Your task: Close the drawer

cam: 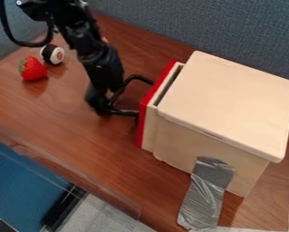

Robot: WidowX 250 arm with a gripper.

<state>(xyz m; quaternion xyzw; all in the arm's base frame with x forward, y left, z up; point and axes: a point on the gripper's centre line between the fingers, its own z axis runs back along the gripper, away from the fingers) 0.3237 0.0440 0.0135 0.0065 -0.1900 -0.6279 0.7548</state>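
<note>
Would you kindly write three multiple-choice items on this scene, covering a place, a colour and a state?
1. What lies beside the strawberry?
A) grey tape
B) sushi roll
C) blue cup

2. What colour is the drawer front?
A) red
B) green
C) yellow

3. How does the drawer stand?
A) fully shut
B) removed
C) slightly open

1 B: both lie close together at upper left.
2 A: its edge shows red.
3 C: a narrow dark gap shows beside the box.

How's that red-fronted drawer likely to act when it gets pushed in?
The drawer will likely slide, not tip, being mostly inside the box. Its straight-edged front looks stiff. The tape should help hold the box against the table.
</note>
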